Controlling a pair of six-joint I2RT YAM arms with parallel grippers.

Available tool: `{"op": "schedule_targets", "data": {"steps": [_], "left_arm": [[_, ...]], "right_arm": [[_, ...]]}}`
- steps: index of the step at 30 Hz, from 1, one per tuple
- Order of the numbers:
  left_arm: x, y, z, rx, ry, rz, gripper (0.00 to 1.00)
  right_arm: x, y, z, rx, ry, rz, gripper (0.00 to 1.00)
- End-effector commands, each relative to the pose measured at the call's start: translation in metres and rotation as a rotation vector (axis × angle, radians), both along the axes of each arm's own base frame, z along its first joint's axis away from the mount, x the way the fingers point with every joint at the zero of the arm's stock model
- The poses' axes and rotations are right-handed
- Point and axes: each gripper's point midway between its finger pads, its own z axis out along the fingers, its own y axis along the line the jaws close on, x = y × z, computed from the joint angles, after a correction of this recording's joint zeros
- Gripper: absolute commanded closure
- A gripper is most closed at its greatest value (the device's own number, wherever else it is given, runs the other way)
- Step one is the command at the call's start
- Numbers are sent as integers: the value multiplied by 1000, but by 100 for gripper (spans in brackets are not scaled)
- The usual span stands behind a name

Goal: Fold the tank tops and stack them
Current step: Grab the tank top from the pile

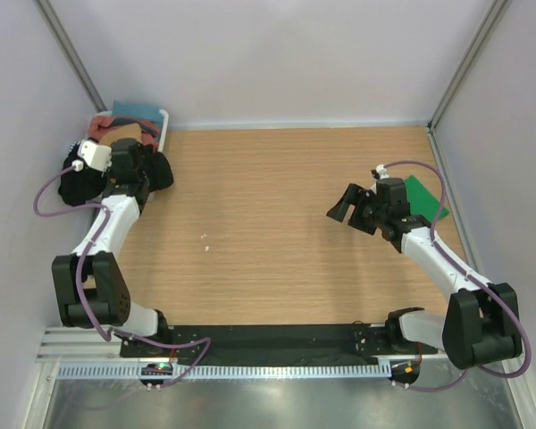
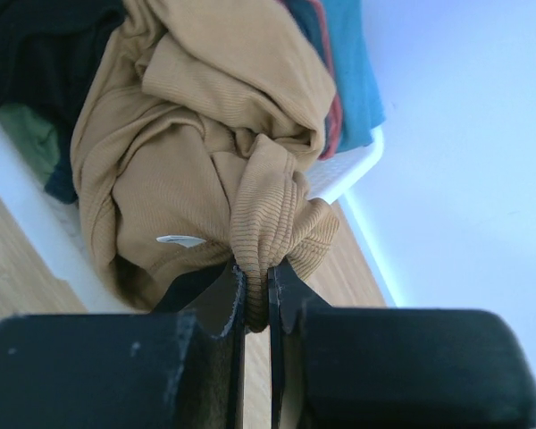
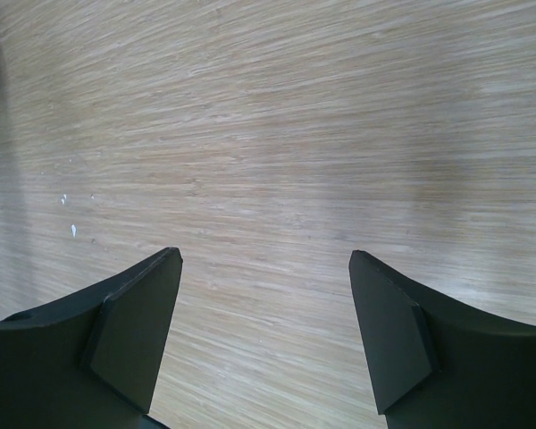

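Clenched the left hand [image 2: 256, 299] on a bunched ribbed fold of the tan cloth tank top [image 2: 188, 152] heaped in the white plastic basket [image 2: 353, 170], held the right hand [image 3: 263, 259] released above the wooden counter [image 3: 295, 116], and likely needed a slow, straight lift clear of neighbouring clothes [image 2: 348, 71].

Tank tops [image 2: 188, 152] in bin [image 2: 355, 167], far L

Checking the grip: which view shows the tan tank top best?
Left wrist: the tan tank top fills it, a fold pinched in the left gripper. Top view: mostly hidden behind the arm. Right wrist: only table.
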Motion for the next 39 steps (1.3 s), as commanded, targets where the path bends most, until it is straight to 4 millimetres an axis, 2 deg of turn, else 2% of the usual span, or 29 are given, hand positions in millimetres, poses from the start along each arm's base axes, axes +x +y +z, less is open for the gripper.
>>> {"op": "schedule_targets", "data": {"steps": [1, 4, 7, 8, 9, 11, 13, 16, 17, 19, 21, 24, 27, 28, 31, 39], "left_arm": [[-9, 8, 13, 10, 2, 51, 98], [-8, 5, -3, -8, 50, 44, 95], [-7, 1, -6, -7, 68, 12, 71], [-6, 0, -3, -11, 67, 7, 53], [-6, 0, -4, -13, 75, 7, 48], [-7, -1, -2, -7, 95, -3, 46], [-7, -1, -5, -2, 116, -9, 48], [-6, -2, -6, -5, 126, -17, 72], [-5, -3, -4, 0, 125, -22, 84], [-4, -4, -5, 1, 132, -36, 92], [-2, -6, -6, 3, 140, -51, 90], [4, -11, -5, 4, 146, -97, 95], [4, -16, -5, -11, 156, -118, 64], [2, -15, -6, -17, 162, -112, 50], [-4, -13, -18, -45, 199, -77, 42], [-18, 0, -53, -56, 337, 23, 39]], "right_arm": [[3, 5, 14, 11, -40, 25, 18], [2, 6, 14, 16, -39, 29, 18], [1, 6, 15, 9, -38, 32, 18], [0, 5, 15, 8, -37, 30, 18], [1, 4, 15, 4, -37, 26, 18], [1, 3, 14, -1, -34, 19, 18], [2, 3, 15, 1, -35, 20, 18], [1, 3, 14, 0, -27, 18, 18], [1, 3, 15, 1, -28, 15, 18], [0, 3, 15, 2, -29, 16, 18], [-1, 3, 15, 2, -28, 17, 18], [0, 3, 15, 0, -30, 18, 18], [0, 3, 13, -1, -26, 21, 18], [0, 3, 13, 0, -26, 22, 18], [0, 3, 13, -1, -27, 19, 18], [-1, 3, 13, 2, -27, 24, 18]]}}
